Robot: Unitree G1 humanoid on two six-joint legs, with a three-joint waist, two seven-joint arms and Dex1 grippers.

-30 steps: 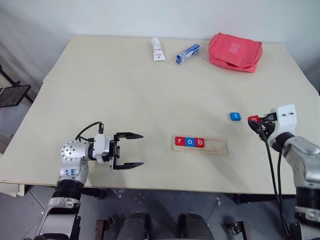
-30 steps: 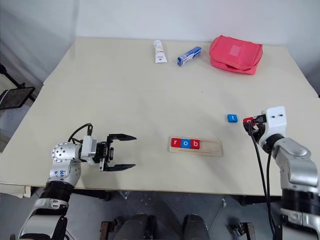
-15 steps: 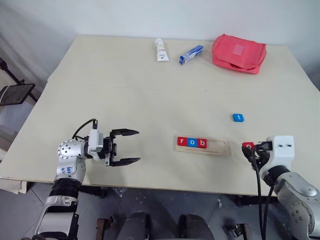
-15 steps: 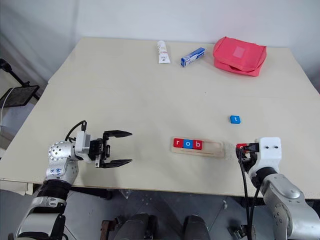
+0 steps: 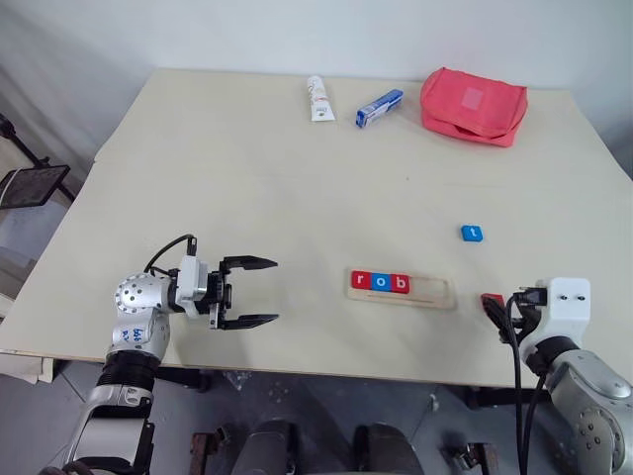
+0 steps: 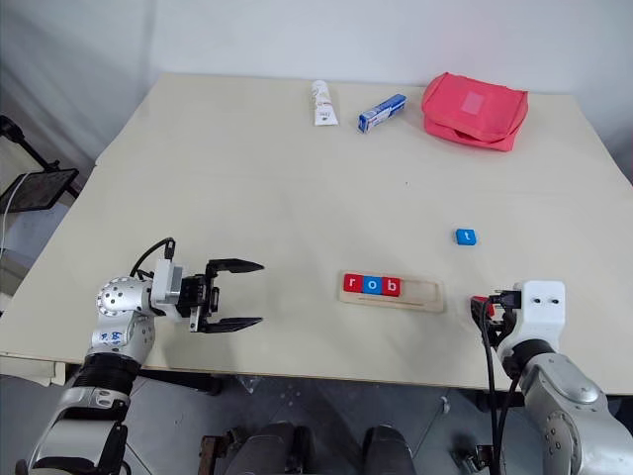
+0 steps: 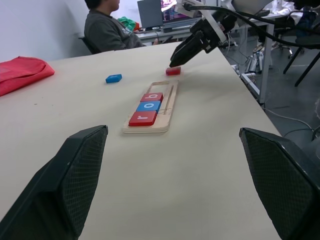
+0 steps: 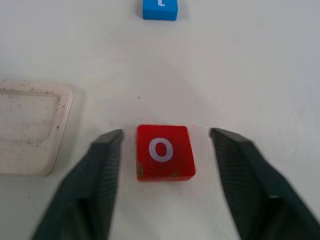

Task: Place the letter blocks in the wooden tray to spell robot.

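My right gripper (image 8: 162,165) stands spread, straddling the red "o" block (image 8: 164,151) on the table just right of the wooden tray (image 5: 430,291). I should close squarely on its side faces, lift level, and seat it beside "b". My left gripper (image 5: 259,291) hangs wide apart, idle.

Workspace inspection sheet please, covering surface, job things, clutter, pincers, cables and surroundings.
Surface: pale table, flat.
Job's things: wooden tray holds red r, blue o, red b at its left end, rest free. Red o block lies on the table right of the tray. Blue t block lies farther back.
Clutter: white tube, blue-and-white box, red pouch at the far edge.
Pincers: left pincer open, empty. Right pincer open, fingers either side of the o block, not touching.
Cables: black cables at the right wrist.
Surroundings: seated person at desks.
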